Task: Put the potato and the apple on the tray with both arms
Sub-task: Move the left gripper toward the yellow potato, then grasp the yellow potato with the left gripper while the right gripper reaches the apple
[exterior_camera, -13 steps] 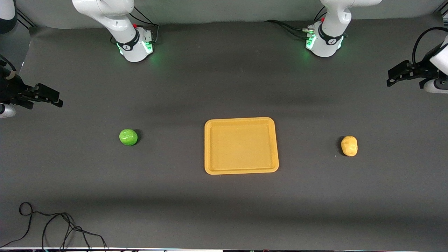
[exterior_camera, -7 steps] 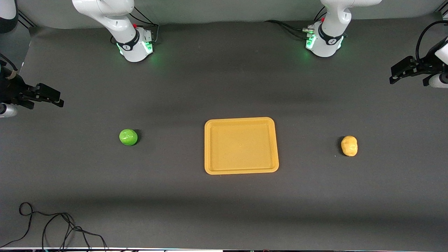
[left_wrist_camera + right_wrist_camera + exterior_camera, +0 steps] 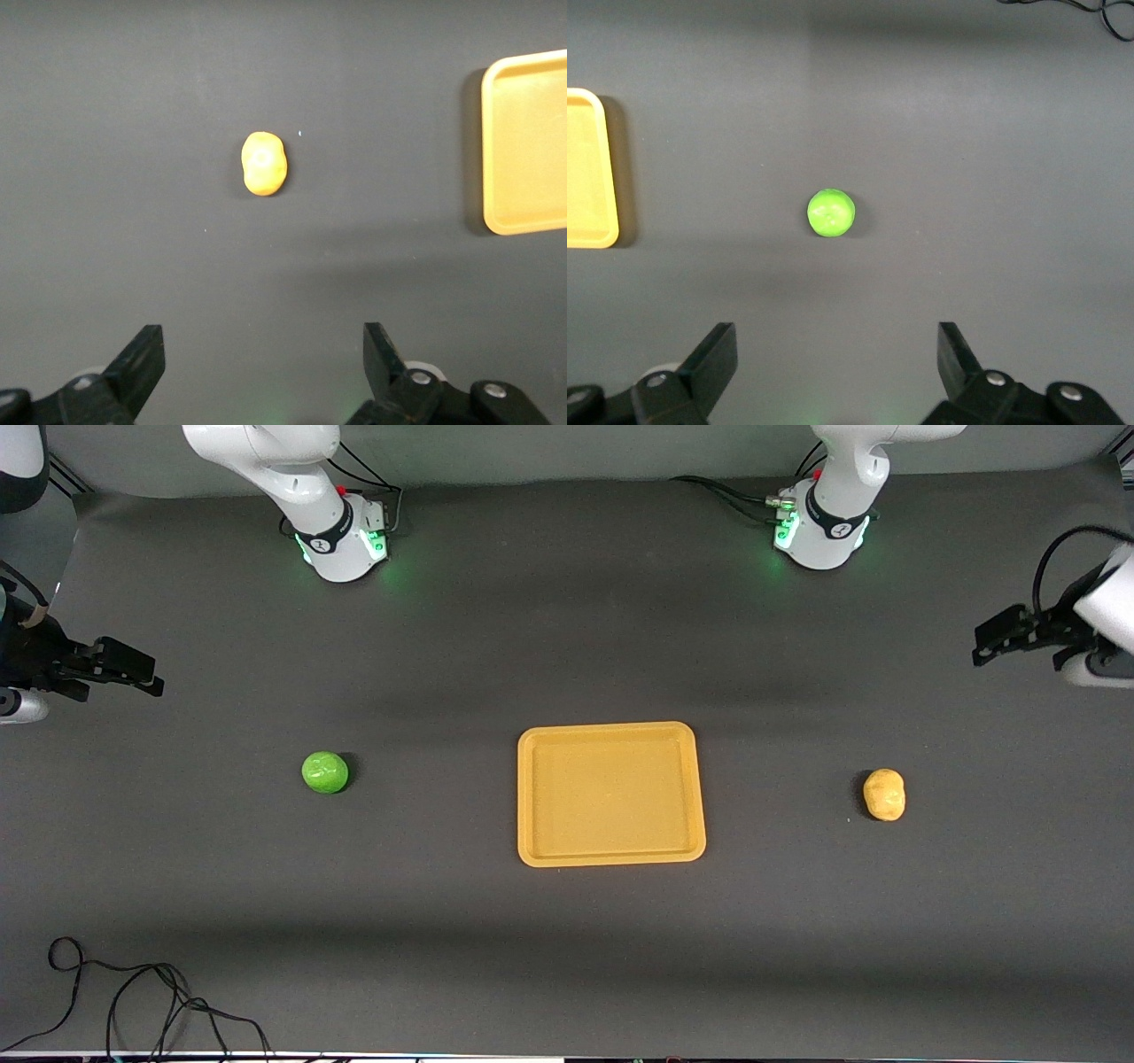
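Nothing is placed yet: your tray (image 3: pixel 611 793) sits bare mid-desk, the apple (image 3: pixel 325 771) toward the right arm's end, the potato (image 3: pixel 884 794) toward the left arm's. Your right hand (image 3: pixel 133 671) and left hand (image 3: pixel 997 636) hang wide and unladen over their desk ends; both pickups remain.

A dark grey mat (image 3: pixel 567 957) covers the table from end to end, matte, with soft bands of shadow running across it. Along its farthest edge a paler grey surface (image 3: pixel 567 452) shows. A loose black cable (image 3: pixel 133 1001) coils at the mat's nearest edge, toward the right arm's end.
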Action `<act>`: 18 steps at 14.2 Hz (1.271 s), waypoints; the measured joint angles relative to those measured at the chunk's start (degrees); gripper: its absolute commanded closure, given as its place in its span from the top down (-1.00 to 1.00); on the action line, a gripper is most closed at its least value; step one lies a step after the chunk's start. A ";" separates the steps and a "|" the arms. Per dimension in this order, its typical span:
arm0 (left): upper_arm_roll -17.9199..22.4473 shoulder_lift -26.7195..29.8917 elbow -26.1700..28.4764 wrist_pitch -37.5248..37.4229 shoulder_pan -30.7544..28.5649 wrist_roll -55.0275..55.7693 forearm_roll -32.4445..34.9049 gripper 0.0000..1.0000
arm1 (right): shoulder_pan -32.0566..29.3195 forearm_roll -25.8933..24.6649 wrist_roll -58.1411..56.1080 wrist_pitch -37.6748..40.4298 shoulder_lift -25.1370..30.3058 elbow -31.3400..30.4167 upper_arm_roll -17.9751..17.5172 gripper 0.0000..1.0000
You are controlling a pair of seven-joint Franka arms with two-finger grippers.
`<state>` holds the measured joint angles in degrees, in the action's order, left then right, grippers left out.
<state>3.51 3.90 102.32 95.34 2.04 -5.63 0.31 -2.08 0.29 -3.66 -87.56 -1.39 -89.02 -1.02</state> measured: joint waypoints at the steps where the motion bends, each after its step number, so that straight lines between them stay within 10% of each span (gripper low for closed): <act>1: 0.04 -1.64 0.49 1.89 -0.58 -0.01 0.00 1.00 | 0.00 0.00 -0.87 0.02 0.01 -0.03 0.03 1.00; 12: -0.30 -25.27 11.75 34.48 -1.09 -0.03 0.00 1.00 | 0.00 -0.09 -1.61 -1.29 -0.07 -2.16 0.02 1.00; 18: -0.21 -29.77 14.34 42.75 -1.15 -0.03 0.43 1.00 | 0.05 -0.08 -1.57 -16.31 -0.16 -14.08 0.00 1.00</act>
<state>3.30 -25.87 116.67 138.09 0.89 -5.66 0.75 -2.03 0.20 -5.23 -103.86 -1.55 -103.09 -1.01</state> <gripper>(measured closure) 0.000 0.000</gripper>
